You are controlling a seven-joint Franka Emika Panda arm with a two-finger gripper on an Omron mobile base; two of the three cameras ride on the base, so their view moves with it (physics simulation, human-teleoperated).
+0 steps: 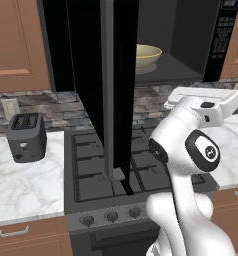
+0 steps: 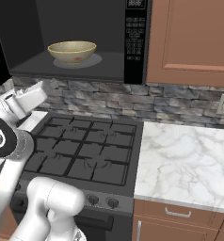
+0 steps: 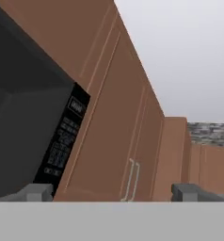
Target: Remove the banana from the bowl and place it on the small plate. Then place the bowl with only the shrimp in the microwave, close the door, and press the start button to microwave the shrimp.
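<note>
Already the bowl (image 2: 72, 51) sat on the turntable inside the microwave (image 2: 76, 40), a speck of orange shrimp (image 2: 76, 59) in it and no banana; the door (image 1: 107, 90) stood wide open over the gas stove (image 1: 116, 165); closing it looked the step in hand. The gripper (image 3: 113, 192) was empty, fingertips apart; it would best reach round behind the door's outer edge and sweep it shut, clear of the handle (image 1: 107, 87).

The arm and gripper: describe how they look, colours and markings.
The arm is glossy white, built of rounded segments with dark joints; one black round joint cap bears a small white circular mark. The gripper has two small grey, blocky fingertips.
</note>
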